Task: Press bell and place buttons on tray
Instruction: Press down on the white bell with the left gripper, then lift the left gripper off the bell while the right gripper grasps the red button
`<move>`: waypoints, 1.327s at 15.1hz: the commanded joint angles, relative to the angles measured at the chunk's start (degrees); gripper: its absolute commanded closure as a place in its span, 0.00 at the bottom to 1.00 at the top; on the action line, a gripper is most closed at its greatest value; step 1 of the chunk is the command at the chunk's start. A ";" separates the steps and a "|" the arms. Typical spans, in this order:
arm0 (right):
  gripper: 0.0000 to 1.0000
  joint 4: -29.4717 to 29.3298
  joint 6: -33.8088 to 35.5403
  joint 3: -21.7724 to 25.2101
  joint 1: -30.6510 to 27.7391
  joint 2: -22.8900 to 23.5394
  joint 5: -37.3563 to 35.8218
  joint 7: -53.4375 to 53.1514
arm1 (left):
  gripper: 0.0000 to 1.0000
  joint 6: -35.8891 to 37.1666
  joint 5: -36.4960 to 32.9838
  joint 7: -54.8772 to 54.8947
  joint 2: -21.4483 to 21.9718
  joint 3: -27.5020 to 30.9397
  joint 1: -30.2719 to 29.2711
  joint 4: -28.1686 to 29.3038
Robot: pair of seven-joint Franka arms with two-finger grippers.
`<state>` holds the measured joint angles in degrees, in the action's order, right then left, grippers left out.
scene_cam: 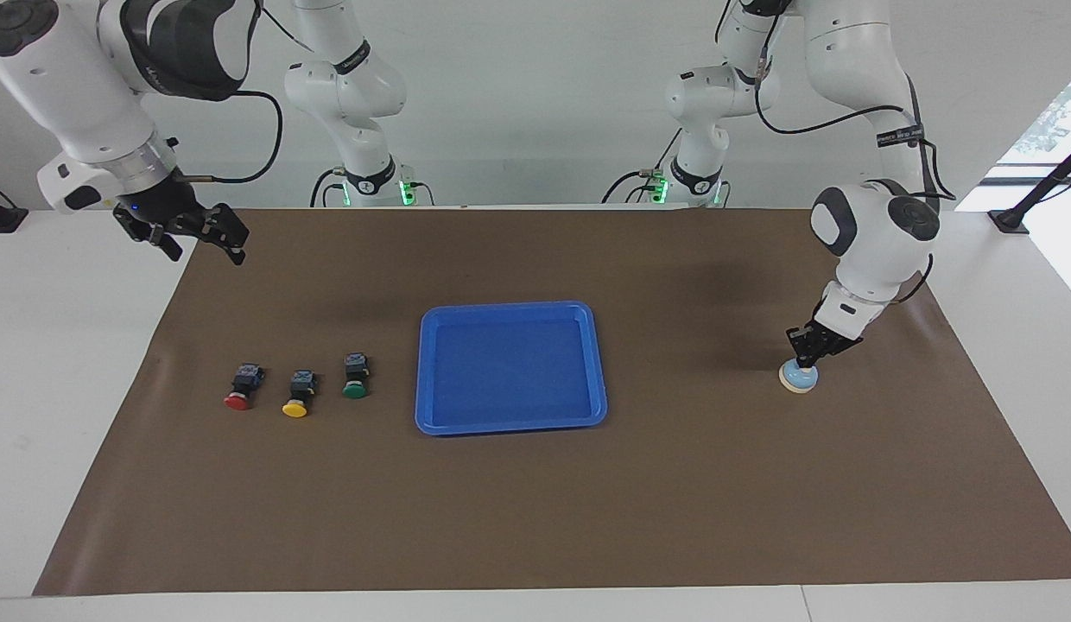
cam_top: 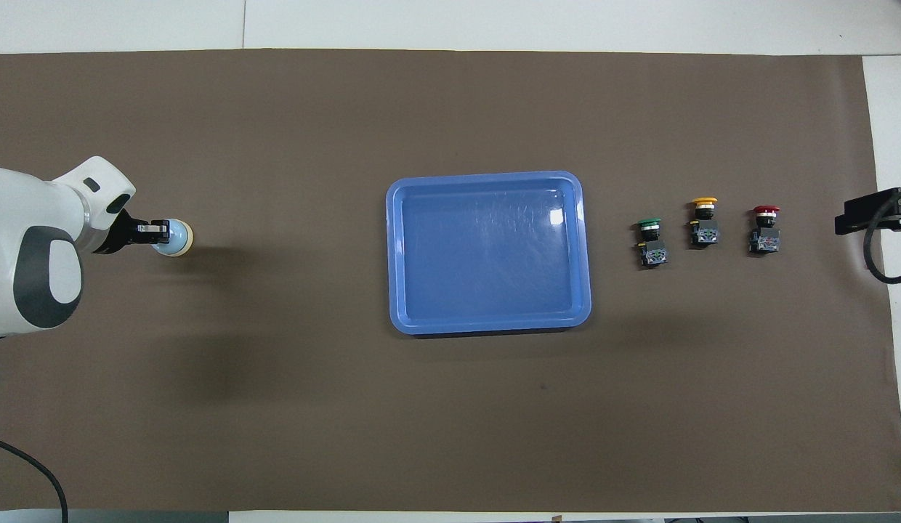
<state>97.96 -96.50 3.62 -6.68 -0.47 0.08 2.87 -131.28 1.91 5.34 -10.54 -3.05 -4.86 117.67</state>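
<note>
Blue bell is being pressed by left gripper, finger state unclear; right gripper waits spread; next, release upward.

Two white arms, rounded joint housings, dark grey caps. Black cables loop along upper links. Black bands with white lettering. Green lights at both bases. Black finger assemblies.

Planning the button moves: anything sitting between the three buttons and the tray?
Nothing visible. The green button, the yellow button and the red button sit in a row beside the tray, toward the right arm's end, with only bare mat between. The tray holds nothing.
</note>
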 commanded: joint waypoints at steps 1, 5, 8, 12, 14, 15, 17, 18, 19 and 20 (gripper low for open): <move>0.00 1.71 -4.21 -0.55 -3.68 2.73 1.06 1.88 | 0.00 13.37 -0.85 0.02 -0.01 0.15 0.55 -10.68; 0.00 2.06 -14.31 -0.46 -5.45 10.99 1.06 3.28 | 0.00 24.91 -0.85 -0.24 4.63 0.15 0.64 -15.63; 0.00 2.76 -20.39 -0.55 -4.48 14.95 1.06 2.76 | 0.00 32.29 -0.85 -0.33 10.44 -0.20 0.64 -15.72; 0.00 4.51 -23.12 -0.55 -5.18 18.75 1.06 4.15 | 0.00 41.00 -0.85 -0.42 13.97 -0.29 0.64 -18.09; 0.00 5.39 -23.04 -0.55 -5.18 19.45 1.06 8.19 | 0.00 41.19 -0.85 -0.33 15.11 -0.38 0.64 -17.13; 0.00 6.27 -23.03 -0.55 -5.18 19.45 1.06 9.42 | 0.00 40.49 -0.85 -0.33 15.11 -0.38 0.73 -17.21; 0.00 7.76 -23.21 -0.55 -5.01 19.36 0.97 11.88 | 0.00 40.31 -0.76 -0.33 15.11 -0.38 0.55 -17.39; 0.00 8.99 -24.43 -0.55 -5.10 19.28 1.06 13.12 | 0.00 40.31 -0.76 -0.24 15.20 -0.29 0.64 -17.48; 0.00 10.22 -26.70 -0.55 -5.10 19.19 1.06 14.26 | 0.00 40.31 -0.85 -0.15 15.20 -0.38 0.73 -17.74; 0.00 11.19 -28.21 -0.55 -5.10 19.10 1.06 15.14 | 0.00 40.66 -0.94 -0.15 15.20 -0.64 0.73 -17.83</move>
<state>105.79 -121.12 3.46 -11.17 19.76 0.10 14.78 -91.23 1.90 5.33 4.43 -3.64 -4.75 100.35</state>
